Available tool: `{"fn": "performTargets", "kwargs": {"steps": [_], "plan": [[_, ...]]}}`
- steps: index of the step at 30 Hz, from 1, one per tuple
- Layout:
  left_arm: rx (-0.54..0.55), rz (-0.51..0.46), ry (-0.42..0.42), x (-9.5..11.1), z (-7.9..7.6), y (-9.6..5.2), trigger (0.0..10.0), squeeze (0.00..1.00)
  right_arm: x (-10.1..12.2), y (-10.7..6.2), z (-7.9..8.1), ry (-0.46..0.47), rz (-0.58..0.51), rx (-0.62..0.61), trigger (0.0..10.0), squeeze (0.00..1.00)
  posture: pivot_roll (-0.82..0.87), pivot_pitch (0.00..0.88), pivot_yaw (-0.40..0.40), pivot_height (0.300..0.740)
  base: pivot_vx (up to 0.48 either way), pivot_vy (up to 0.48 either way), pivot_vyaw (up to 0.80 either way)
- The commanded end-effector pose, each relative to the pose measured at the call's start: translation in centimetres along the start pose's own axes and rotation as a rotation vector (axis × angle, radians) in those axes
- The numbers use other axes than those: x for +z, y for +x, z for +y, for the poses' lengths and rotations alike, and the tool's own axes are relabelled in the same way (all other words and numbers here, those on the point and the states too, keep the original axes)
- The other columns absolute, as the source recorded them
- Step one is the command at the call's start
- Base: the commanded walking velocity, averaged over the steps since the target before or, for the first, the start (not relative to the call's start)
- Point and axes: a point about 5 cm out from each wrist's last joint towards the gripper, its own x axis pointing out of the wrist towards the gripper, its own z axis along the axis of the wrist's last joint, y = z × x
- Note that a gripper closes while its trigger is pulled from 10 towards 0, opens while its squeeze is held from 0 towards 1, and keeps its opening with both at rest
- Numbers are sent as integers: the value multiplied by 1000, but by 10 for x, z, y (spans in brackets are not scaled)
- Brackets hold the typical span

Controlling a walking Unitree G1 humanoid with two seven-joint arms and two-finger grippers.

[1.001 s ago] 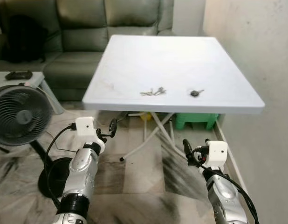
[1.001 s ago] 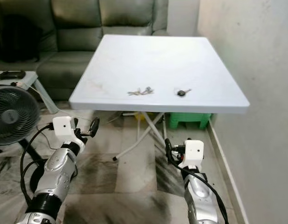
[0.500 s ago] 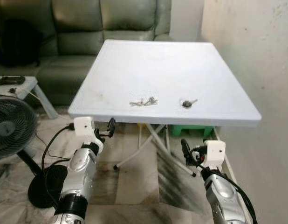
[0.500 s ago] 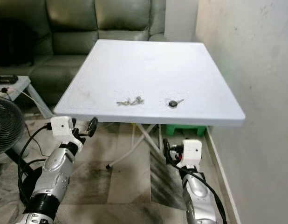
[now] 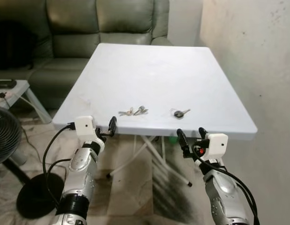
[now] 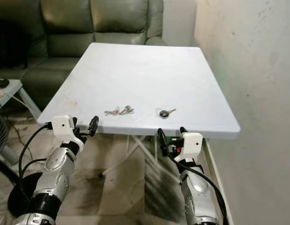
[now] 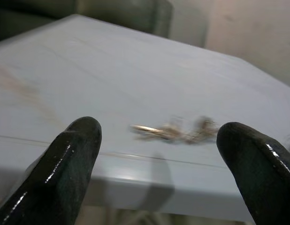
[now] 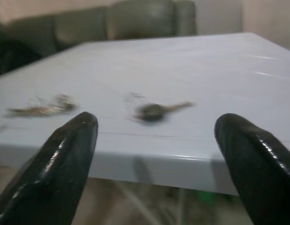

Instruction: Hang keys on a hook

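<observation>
Both tools, left [image 5: 110, 126] and right [image 5: 189, 139], spread at the table [image 5: 149, 70] edge; head views add a fan [image 5: 3, 133].

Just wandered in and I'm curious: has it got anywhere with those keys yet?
Hardly. The robot stands at the white table. Both sets, the key bunch and the black-headed key, lie untouched near its front edge. The left gripper and right gripper hover open and empty. Picking up and hanging remain; no hook visible.

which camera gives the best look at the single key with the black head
The right wrist view: the black-headed key lies straight ahead between the open right gripper fingers, large though slightly blurred. Both eye views show it small on the white table, right of the key bunch.
</observation>
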Motion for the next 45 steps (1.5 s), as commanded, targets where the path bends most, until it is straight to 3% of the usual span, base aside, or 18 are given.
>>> {"fn": "performTargets", "kwargs": {"steps": [1,16,22,29,36,45], "plan": [[25,-7,21,5,10,-1,10000,0,5,6,8,10,-14,35,10000,0,67,0,1,740,311,0,0],[46,11,2,0,9,-3,10000,0,8,7,12,-35,3,72,10000,0,66,0,-7,740,264,0,0],[52,19,-4,-4,7,-7,10000,0,3,12,-5,-69,81,1,10000,0,73,0,-15,740,0,0,0],[26,22,5,-7,2,-10,10000,0,7,17,-14,-142,99,57,10000,0,80,0,-20,740,0,0,0],[-47,30,8,-12,-15,-19,10000,0,25,43,-16,-196,101,181,10000,0,99,0,-36,740,0,0,0],[-106,27,24,-12,-30,-33,10000,0,40,67,1,-221,89,323,10000,0,127,2,-53,740,0,0,0]]}}
